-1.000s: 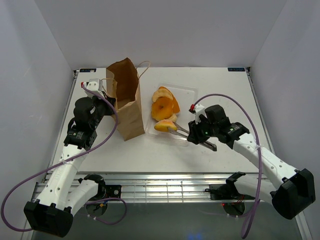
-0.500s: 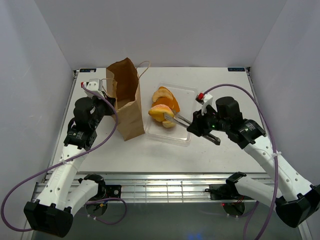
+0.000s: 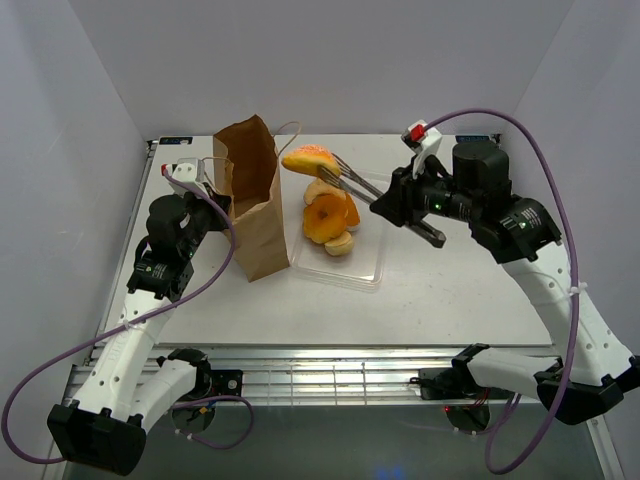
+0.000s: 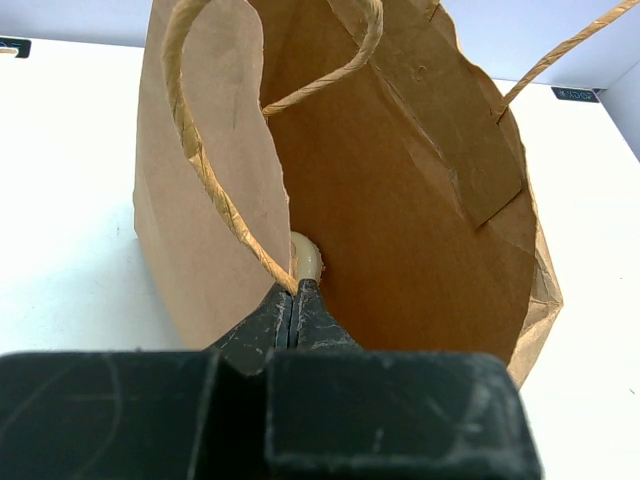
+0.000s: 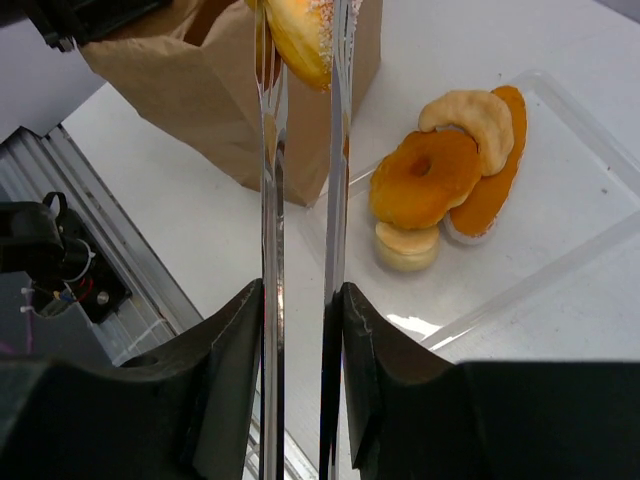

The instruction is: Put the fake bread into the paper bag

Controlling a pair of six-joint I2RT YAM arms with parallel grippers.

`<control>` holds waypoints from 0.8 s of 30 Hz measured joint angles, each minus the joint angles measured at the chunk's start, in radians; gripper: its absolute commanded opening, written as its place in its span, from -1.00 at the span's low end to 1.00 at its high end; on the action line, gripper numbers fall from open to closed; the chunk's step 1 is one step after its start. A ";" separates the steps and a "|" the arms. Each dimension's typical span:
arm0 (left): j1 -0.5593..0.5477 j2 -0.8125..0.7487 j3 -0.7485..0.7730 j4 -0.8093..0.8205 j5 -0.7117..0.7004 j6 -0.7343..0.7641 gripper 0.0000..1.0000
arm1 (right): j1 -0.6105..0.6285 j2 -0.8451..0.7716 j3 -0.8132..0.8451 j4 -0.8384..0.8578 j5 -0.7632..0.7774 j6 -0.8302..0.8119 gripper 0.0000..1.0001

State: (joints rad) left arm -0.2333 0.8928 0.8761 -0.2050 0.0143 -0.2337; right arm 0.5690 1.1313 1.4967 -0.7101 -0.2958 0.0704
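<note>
1. Right gripper (image 5: pixel 300 390) squeezes tongs (image 3: pixel 352 181), which pinch a bun (image 3: pixel 310 158) in the air at upper centre, just right of the bag (image 3: pixel 255 205) mouth.
2. Left gripper (image 4: pixel 293 308), pressed together, pinches the bag rim, upper left.
3. Other bread (image 3: pixel 326 218) lies in the tray (image 3: pixel 368 262) on the bench (image 3: pixel 450 290), centre.

Ahead of the right gripper (image 5: pixel 300 300), past the thin metal tongs (image 3: pixel 352 182) and their golden-orange bun (image 3: pixel 310 158), open air runs to the gaping mouth of the tall brown kraft paper bag (image 3: pixel 258 215). Looped string handles (image 4: pixel 200 150) arch over that opening, and the left gripper (image 4: pixel 294 305) pinches its near rim. Beneath the right fingers lies a clear plastic tray (image 3: pixel 372 262) of pastries (image 3: pixel 325 218).
</note>
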 measured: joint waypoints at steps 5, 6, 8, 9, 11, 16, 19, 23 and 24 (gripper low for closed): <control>0.000 0.000 0.000 0.000 0.000 0.000 -1.00 | 0.000 0.084 0.152 -0.042 -0.010 -0.002 -0.28; 0.000 0.000 0.000 0.000 0.000 0.000 -1.00 | 0.000 0.103 0.180 -0.047 -0.014 -0.002 -0.28; 0.000 0.000 0.000 0.000 0.000 0.000 -1.00 | 0.000 0.137 0.225 -0.050 -0.024 -0.002 -0.28; 0.000 0.000 0.000 0.000 0.000 0.000 -1.00 | 0.000 0.156 0.246 -0.052 -0.029 -0.001 -0.28; 0.000 0.000 0.000 0.000 0.000 0.000 -1.00 | 0.002 0.192 0.280 -0.050 -0.041 0.000 -0.28; -0.005 0.000 0.000 0.000 0.001 0.000 -1.00 | 0.016 0.295 0.356 -0.045 -0.060 0.013 -0.27; -0.006 0.000 0.000 0.000 0.001 0.000 -1.00 | 0.028 0.363 0.402 -0.042 -0.071 0.031 -0.25; -0.007 0.000 0.000 0.000 0.000 0.000 -1.00 | 0.050 0.454 0.468 -0.023 -0.079 0.051 -0.24; -0.007 0.000 0.000 0.000 0.000 0.000 -1.00 | 0.058 0.482 0.489 -0.019 -0.080 0.054 -0.24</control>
State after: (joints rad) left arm -0.2401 0.8928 0.8761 -0.2047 0.0147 -0.2340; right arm 0.6273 1.6135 1.9858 -0.7292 -0.3759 0.1246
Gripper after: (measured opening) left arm 0.016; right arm 0.392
